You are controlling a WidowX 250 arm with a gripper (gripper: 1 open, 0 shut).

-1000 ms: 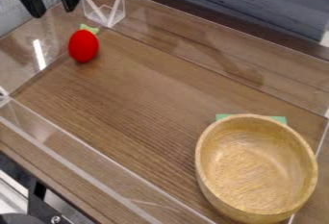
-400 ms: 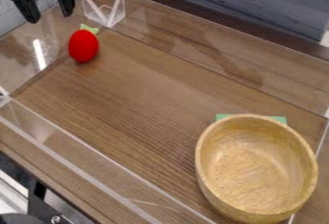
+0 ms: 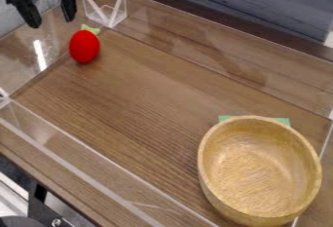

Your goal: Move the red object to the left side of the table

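The red object (image 3: 85, 46), a small round toy fruit with a green leafy top, rests on the brown wood-grain table (image 3: 156, 104) near its far left corner. My gripper (image 3: 47, 14) hangs in the top left corner of the view, just above and behind the fruit. Its two dark fingers (image 3: 27, 15) point down and stand apart, open, with nothing between them. They are clear of the fruit. The upper part of the gripper is cut off by the frame edge.
A light wooden bowl (image 3: 259, 170) sits on a green mat at the near right. Low clear acrylic walls (image 3: 78, 158) border the tabletop, with a clear corner piece (image 3: 111, 13) just behind the fruit.
The gripper has sunk a little toward the table and its fingers have rolled slightly. The fruit and the bowl have not moved.
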